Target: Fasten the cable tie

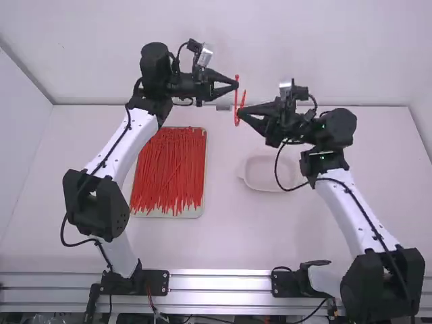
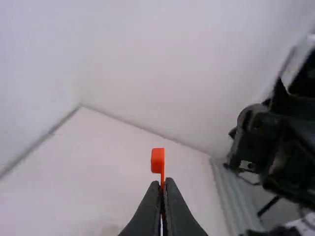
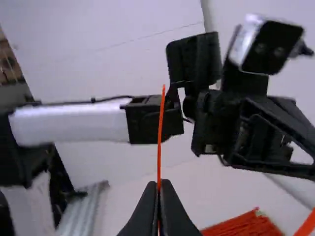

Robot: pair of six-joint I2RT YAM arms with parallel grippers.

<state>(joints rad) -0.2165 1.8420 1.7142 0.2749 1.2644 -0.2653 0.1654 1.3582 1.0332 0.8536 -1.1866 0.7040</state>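
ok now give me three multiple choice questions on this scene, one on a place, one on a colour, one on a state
1. Where does the heap of loose red plastic cable ties lie?
A. on the flat rectangular tray beside the left arm
B. inside a bowl
C. on the floor

2. What colour is the shallow oval dish beside the right arm?
A. blue
B. white
C. black

3. What state is the left pincer in?
A. wide open
B. shut on nothing
C. shut on the single thin red cable tie

Answers:
1 A, in the high view the red heap covers the tray.
2 B, the dish reads white in the high view.
3 C, the left wrist view shows its fingers pressed together with the tie's head sticking out past them.
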